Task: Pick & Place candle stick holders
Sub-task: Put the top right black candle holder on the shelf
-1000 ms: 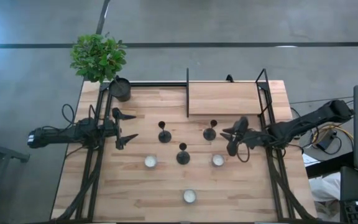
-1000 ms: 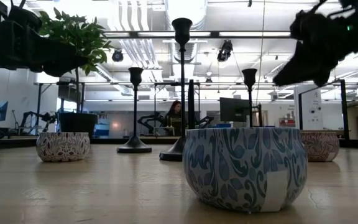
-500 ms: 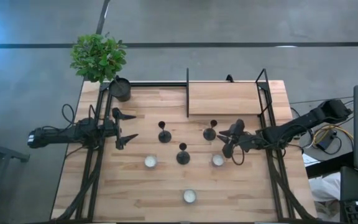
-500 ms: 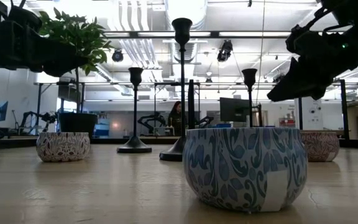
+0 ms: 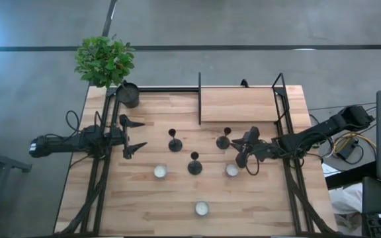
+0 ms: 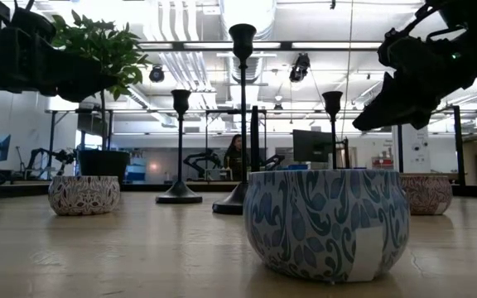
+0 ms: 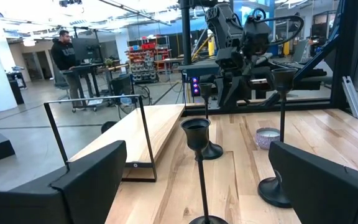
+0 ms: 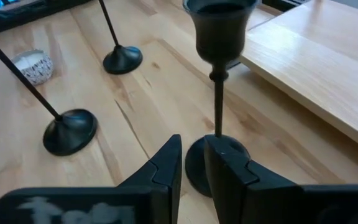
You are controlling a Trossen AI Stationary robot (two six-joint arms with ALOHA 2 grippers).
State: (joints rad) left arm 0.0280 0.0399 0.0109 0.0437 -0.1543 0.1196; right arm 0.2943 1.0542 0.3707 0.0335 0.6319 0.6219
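High view puts the three candle stick holders in a loose triangle at mid-table, on the near side of the raised wooden shelf (image 5: 238, 104): the right holder (image 5: 223, 141) closest to the shelf's front edge, the left holder (image 5: 175, 143) off toward the shelf's left end, and the middle holder (image 5: 194, 165) farthest out from the shelf. All three stand upright on their round bases on the bare tabletop (image 5: 270, 198), so by my reading none has been lifted or set anywhere new; the whole pick-and-place is left to do, and only the approach to the first holder is under way.

The right gripper (image 5: 240, 151) is just beside the right holder, on the side away from the shelf's left end. In the right wrist view its fingers (image 8: 166, 163) are drawn to a narrow gap just short of the stem, well above the table. The left gripper (image 5: 135, 134) waits with its jaws spread wide and nothing between them, well apart from the left holder and out past the shelf's left end.

Three patterned tealight cups also sit in front of the shelf. One cup (image 5: 232, 170) is just beside the right gripper and near the right holder, the likeliest thing to get bumped on a lift. Another cup (image 5: 159, 171) and the front cup (image 5: 202, 208) lie further out. A dark pot (image 5: 128, 94) with a leafy plant (image 5: 104, 61) stands beyond the shelf's left end, clear of the work.
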